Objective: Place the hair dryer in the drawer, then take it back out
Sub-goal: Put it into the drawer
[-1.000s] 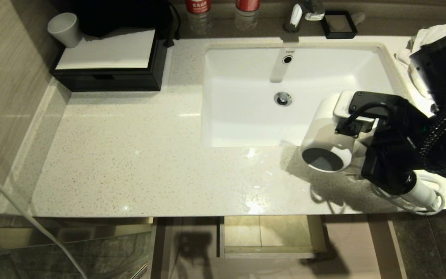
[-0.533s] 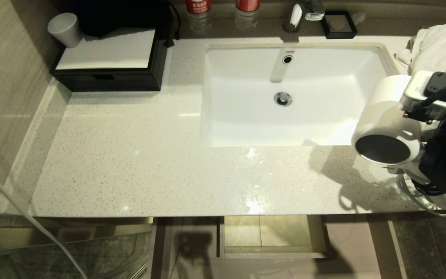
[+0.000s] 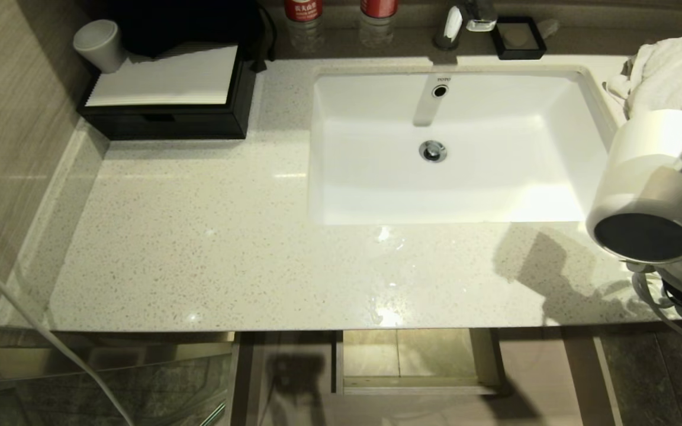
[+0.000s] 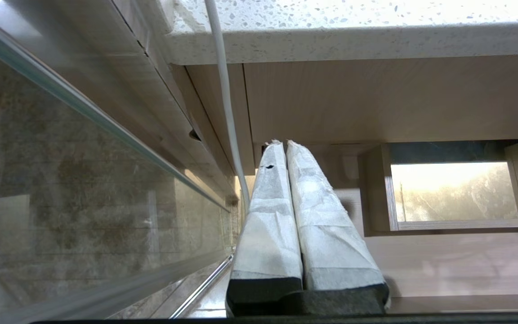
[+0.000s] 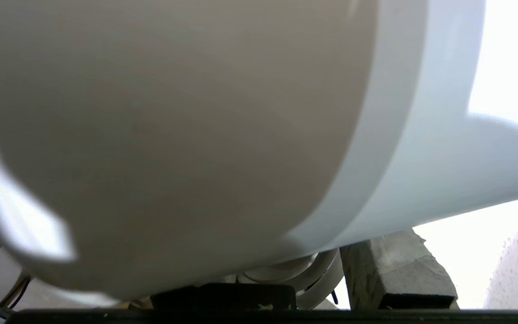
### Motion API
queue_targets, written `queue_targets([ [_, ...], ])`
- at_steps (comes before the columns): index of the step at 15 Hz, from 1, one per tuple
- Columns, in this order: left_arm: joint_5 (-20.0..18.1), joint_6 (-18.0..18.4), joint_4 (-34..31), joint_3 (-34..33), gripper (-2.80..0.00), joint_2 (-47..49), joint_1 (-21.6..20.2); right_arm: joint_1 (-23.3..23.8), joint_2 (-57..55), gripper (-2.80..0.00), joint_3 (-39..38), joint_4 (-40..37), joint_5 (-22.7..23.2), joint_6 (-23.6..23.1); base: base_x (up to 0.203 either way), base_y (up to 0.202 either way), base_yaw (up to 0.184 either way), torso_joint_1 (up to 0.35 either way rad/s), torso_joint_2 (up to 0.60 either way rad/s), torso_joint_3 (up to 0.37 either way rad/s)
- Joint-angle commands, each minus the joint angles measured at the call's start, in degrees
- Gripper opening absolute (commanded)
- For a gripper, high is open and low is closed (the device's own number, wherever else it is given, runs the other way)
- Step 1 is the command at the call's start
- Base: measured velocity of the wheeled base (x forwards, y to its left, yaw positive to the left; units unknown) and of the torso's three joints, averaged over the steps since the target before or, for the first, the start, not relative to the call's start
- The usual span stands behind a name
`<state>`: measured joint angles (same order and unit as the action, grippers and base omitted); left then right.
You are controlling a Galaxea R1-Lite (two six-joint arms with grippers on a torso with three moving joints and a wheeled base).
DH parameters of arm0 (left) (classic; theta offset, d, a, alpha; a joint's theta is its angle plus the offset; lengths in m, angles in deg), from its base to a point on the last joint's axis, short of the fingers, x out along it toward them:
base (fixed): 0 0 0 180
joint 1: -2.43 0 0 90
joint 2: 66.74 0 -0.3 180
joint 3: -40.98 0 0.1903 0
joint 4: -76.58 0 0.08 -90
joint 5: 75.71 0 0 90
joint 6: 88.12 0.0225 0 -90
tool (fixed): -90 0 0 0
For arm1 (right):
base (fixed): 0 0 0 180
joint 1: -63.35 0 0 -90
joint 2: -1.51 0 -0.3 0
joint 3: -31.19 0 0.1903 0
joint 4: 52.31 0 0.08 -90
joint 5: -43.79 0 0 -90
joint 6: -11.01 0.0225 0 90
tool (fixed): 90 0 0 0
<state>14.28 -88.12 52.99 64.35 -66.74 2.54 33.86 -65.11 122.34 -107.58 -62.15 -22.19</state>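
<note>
The right tool (image 5: pixel 286 288) is clamped part-way closed on the hair dryer (image 3: pixel 649 189), gripping low on the body near the handle; one padded finger (image 5: pixel 398 274) shows beside the handle in the wrist view. The dryer hangs clear above the right end of the worktop (image 3: pixel 228 248), barrel mouth facing forward and down, just in front of the towel (image 3: pixel 666 65), with its cord (image 3: pixel 666 302) trailing near the front right corner. The drawer (image 3: pixel 415 361) stands open below the front edge, under the sink (image 3: pixel 453 148), and looks empty. Judged step: carrying the dryer, away from the drawer. The left tool (image 4: pixel 301 225) is parked low beside the cabinet, fingers pressed together, holding nothing.
</note>
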Motion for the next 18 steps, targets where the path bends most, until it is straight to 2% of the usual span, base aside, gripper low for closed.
queue_targets([
  [1, 0.0, 0.0, 0.0, -0.1, -2.8, 0.0, 0.0, 1.0, 4.5, -2.8, -2.5, -0.3, 0.0, 0.0, 0.0, 0.0, 0.0, -0.104, 0.13, 0.002],
  [10, 0.0, 0.0, 0.0, -0.1, -2.8, 0.0, 0.1, 4.4, 13.2, -2.8, -9.5, 0.9, 0.2, 0.2, 0.0, 0.0, 0.0, -0.357, 0.3, -0.049],
  [18, 0.0, 0.0, 0.0, -0.1, -2.8, 0.0, 0.0, 10.7, 31.2, -2.8, -24.6, 3.2, -0.1, 0.2, 0.0, 0.0, 0.0, -0.336, 0.19, -0.143],
])
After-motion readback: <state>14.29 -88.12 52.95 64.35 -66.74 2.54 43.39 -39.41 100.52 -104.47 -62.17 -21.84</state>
